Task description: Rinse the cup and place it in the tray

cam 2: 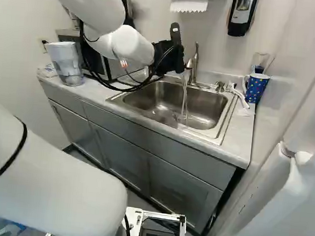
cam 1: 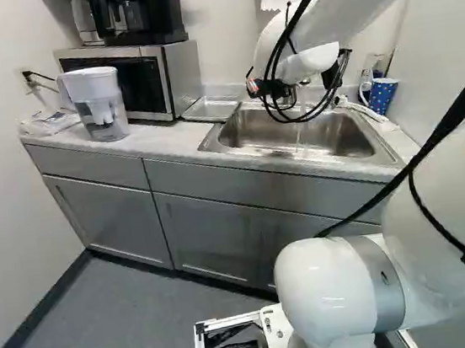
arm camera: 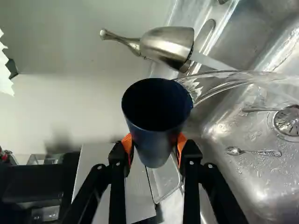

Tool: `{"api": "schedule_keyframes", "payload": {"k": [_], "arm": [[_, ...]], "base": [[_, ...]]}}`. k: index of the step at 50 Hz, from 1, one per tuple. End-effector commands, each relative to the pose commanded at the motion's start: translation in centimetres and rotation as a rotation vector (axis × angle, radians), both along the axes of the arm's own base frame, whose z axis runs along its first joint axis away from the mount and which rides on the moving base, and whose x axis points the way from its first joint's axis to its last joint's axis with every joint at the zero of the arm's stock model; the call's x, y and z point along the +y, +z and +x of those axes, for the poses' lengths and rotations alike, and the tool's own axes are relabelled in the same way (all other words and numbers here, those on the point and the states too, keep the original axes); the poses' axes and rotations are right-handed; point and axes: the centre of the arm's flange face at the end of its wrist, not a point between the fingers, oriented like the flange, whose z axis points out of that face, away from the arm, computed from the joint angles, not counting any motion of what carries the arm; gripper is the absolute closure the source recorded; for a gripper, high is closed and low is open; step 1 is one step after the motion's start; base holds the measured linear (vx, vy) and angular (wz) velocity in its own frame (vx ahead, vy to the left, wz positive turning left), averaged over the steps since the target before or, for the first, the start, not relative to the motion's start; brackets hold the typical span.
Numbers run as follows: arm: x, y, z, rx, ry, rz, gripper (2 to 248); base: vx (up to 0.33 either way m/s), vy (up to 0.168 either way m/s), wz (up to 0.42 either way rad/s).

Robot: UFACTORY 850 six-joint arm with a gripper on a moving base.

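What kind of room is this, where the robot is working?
It looks like a small kitchen area, perhaps in an office: a steel sink with its faucet running, a microwave on the counter, and a soap dispenser on the wall.

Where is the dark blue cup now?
In the wrist view, the cup is held between the pads of the gripper, its rim at the running water.

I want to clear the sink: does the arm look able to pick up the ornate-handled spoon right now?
Probably not yet: its fingers are closed on the dark blue cup. The spoon itself lies uncovered in the sink.
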Motion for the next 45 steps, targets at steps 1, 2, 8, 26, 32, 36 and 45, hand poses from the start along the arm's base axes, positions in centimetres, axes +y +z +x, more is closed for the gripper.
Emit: {"api": "schedule_keyframes", "payload": {"k": [1,2,8,26,32,36,45], "arm": [[0.0,0.0,0.0,-0.001,-0.004,0.01,137],[0.0,0.0,0.0,-0.003,-0.008,0.019,137],[0.0,0.0,0.0,-0.012,-0.03,0.078,137],[0.0,0.0,0.0,-0.038,-0.098,0.252,137],[0.0,0.0,0.0,-0.046,-0.121,0.31,137],[0.0,0.0,0.0,-0.052,-0.136,0.349,137],[0.0,0.0,0.0,-0.065,-0.17,0.437,137]], "base": [[0.0,0.0,0.0],[0.0,0.0,0.0],[0.0,0.0,0.0],[0.0,0.0,0.0],[0.0,0.0,0.0],[0.0,0.0,0.0],[0.0,0.0,0.0]]}}
